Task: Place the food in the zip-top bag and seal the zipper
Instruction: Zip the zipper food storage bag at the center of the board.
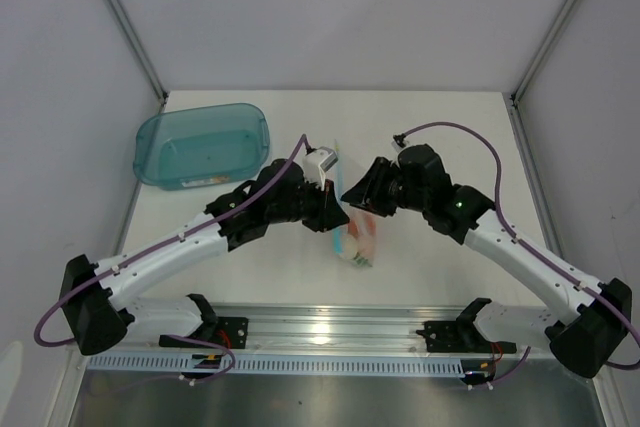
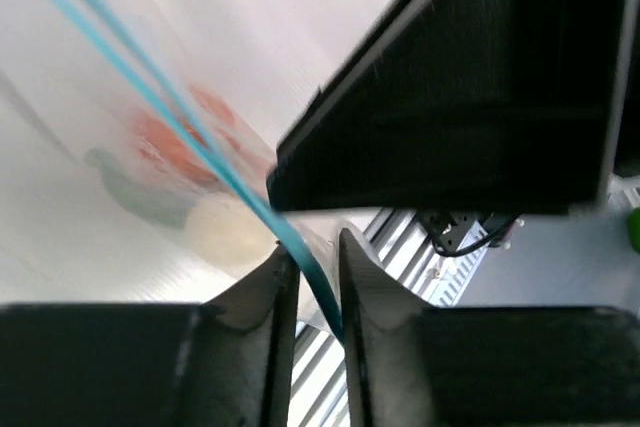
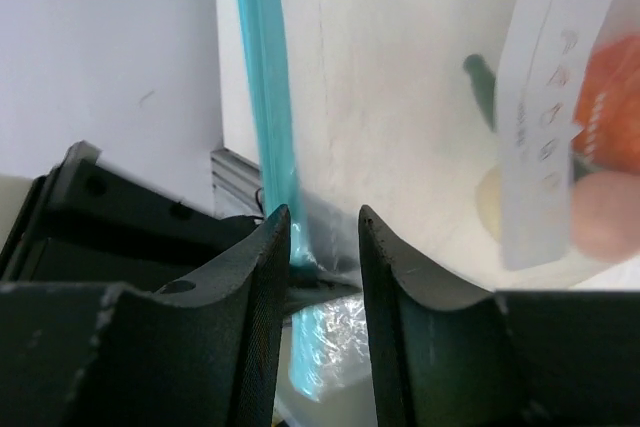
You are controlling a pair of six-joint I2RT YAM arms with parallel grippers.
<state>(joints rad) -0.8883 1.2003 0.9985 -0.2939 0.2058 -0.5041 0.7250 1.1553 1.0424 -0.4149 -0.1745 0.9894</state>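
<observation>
Top view
L gripper: frame centre, at the bag's L edge.
R gripper: just right of L gripper, tips facing it.
Zip-top bag: centre of table, between and below both grippers; food inside shows as orange/pale blur.
Teal tub: upper left, well apart from bag.

L wrist view
L gripper: bottom centre; fingers pressed nearly together, pinching the zipper.
Zipper: blue strip running diag. from upper left down into the jaws.
Food: seen through the plastic, centre left. Orange fruit, green vegetable below it, cream lump nearest the jaws.
Black housing: fills upper right.

R wrist view
R gripper: bottom centre; narrow gap between fingers; zipper drops from top into the gap along the L finger. Not clamped.
Bag: fills upper right; white label on it.
Food: right edge, inside bag. Orange fruit, green vegetable, cream lump.
</observation>
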